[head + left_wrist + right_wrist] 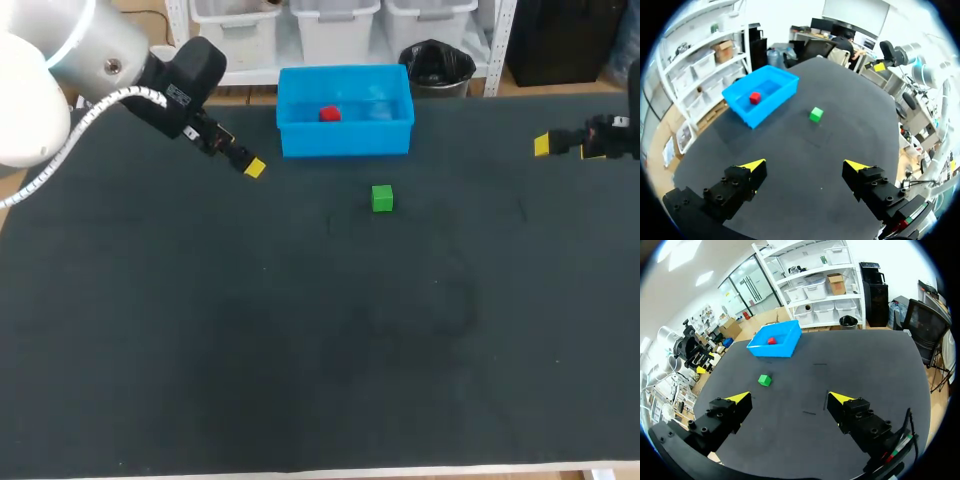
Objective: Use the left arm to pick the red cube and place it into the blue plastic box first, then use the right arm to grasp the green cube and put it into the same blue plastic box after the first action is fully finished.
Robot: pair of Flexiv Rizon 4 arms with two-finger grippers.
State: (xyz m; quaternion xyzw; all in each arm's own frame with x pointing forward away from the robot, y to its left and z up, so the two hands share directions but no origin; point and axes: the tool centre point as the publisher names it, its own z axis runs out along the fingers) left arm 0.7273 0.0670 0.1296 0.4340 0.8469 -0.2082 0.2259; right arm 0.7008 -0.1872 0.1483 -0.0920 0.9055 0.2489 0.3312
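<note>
Cubes: one red [329, 114], one green [382, 198]

This looks like a robot lab. A big black desk [300, 350] fills most of the head view, and two robot arms stick out over it: the left arm [60, 70], fat and white with a curly cable [58, 148], at the upper left, and the right arm [612, 136] at the right edge. The left gripper [805, 166] and the right gripper [789, 398] both have bright yellow tips.
</note>
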